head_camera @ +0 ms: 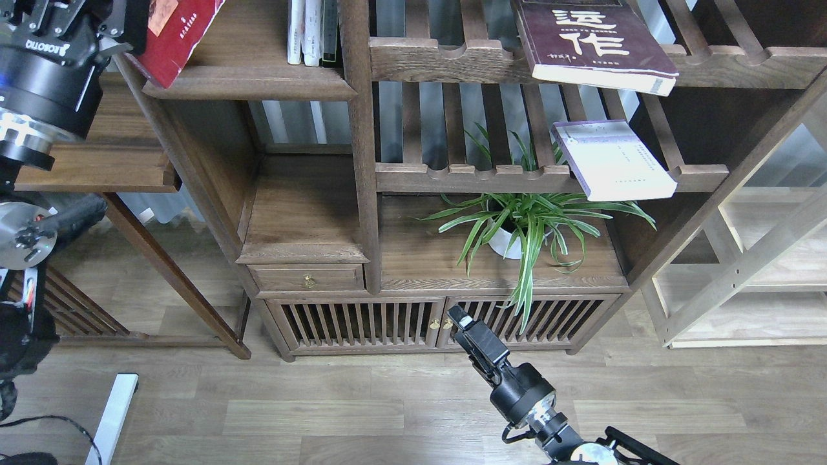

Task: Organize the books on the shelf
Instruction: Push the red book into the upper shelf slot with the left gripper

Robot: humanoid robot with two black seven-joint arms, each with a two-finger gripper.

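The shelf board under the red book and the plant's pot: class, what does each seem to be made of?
The shelf looks like dark-stained wood with a matt finish: grain lines run along its rounded front edge. The red book partly in front of it appears to be a paperback with a glossy printed cover. The pot looks like smooth white ceramic, possibly plastic; leaves hide most of it.

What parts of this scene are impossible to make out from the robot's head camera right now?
- Left gripper: cut off by the top edge of the head view, so its hold on the red paperback book cannot be confirmed.
- The red paperback's cover: mostly out of frame.
- Right gripper: dark and end-on; fingers cannot be told apart.
- Large maroon book with white characters: its top is cropped.
- Thin white-spined volumes: spine text is too small.
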